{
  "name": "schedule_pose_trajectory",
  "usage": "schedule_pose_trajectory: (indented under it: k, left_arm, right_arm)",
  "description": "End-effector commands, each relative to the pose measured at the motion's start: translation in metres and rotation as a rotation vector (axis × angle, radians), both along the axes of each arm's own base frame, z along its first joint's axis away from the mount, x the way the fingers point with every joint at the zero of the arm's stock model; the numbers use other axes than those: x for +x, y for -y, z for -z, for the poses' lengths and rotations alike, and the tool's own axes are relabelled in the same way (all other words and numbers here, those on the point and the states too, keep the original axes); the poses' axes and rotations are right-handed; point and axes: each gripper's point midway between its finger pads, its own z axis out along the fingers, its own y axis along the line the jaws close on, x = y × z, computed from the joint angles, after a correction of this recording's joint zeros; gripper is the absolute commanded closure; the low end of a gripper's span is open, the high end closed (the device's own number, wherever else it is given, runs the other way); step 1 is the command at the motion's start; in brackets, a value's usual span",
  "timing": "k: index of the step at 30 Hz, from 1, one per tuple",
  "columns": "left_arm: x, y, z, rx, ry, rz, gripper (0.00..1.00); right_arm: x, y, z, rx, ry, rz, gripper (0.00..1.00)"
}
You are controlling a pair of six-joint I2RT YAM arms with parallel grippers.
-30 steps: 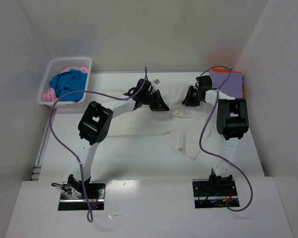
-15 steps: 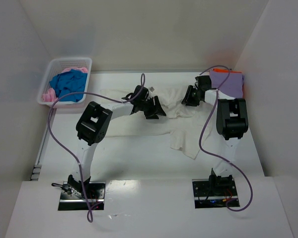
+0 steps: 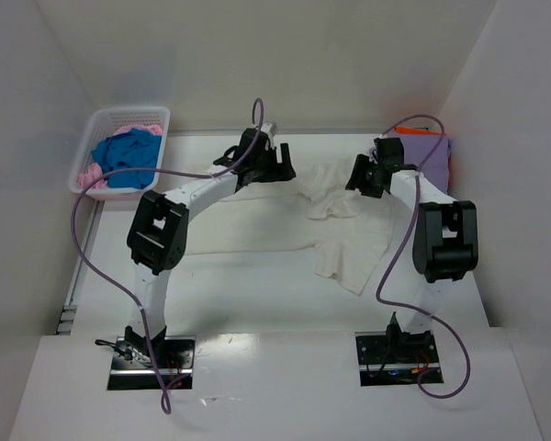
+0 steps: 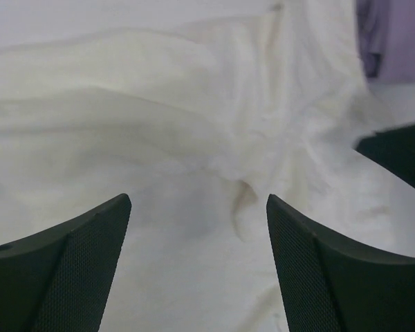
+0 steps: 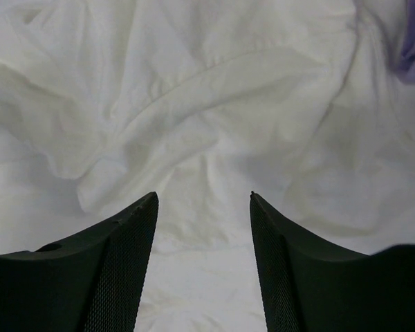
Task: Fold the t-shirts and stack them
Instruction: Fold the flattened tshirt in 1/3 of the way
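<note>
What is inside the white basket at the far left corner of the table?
The basket holds a crumpled blue shirt on top, with a pink shirt showing at its near-left and far edges. Whatever lies beneath them is covered.

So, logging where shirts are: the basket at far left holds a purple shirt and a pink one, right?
Not purple: the top view shows the basket at far left holds a blue shirt and a pink one.

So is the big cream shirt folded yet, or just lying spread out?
Spread, not folded: the cream shirt lies loose and wrinkled, with uneven creases in both wrist views.
</note>
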Motion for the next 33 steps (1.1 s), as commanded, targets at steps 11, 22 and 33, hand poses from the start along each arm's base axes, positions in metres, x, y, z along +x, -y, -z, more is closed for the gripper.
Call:
schedule_pose_trajectory:
  k: [11,22,33]
  left_arm:
    - [0.009,-0.162,0.019,0.240,-0.001,-0.365,0.13]
    - [-0.029,-0.198,0.038,0.310,-0.070,-0.415,0.12]
    - [-0.025,-0.214,0.038,0.286,-0.082,-0.448,0.12]
  right_arm:
    - [-0.035,0.034,0.038,-0.041,-0.126,0.088,0.40]
    - [-0.025,0.032,0.040,-0.032,-0.093,0.082,0.53]
    - [-0.013,0.035,0.038,-0.042,-0.097,0.101,0.53]
